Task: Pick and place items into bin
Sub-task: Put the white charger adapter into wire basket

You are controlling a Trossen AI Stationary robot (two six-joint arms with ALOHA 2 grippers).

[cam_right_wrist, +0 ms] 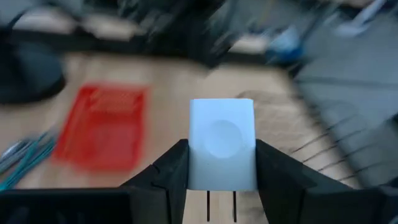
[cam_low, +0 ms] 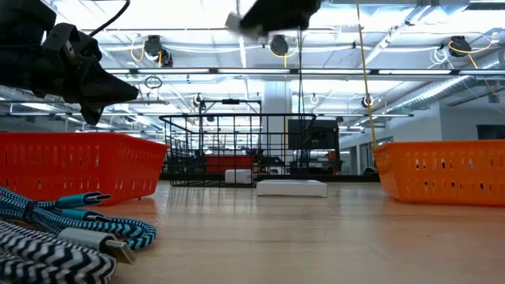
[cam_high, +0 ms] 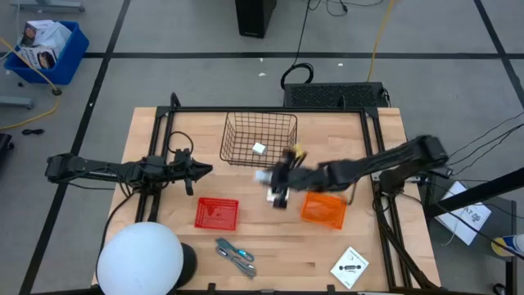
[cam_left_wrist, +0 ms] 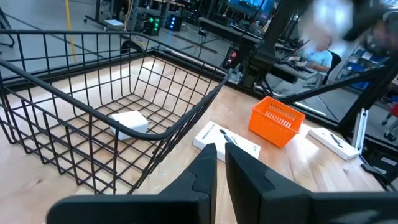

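Right hand (cam_right_wrist: 221, 163) grips a white cube (cam_right_wrist: 222, 143) — left hand (cam_left_wrist: 221, 163) clenched, empty.

One cube (cam_high: 259, 148) lies in the wire basket (cam_high: 237, 123); a card (cam_high: 276, 194) lies before it, between two trays (cam_high: 217, 214).

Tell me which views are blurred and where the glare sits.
Right wrist view: background smeared, only the white cube between the right gripper fingers is sharp. Left wrist view: right arm blurred at top right, wire basket crisp. Low view: right gripper blurred, ceiling lights glare. High view: white dome blown out.
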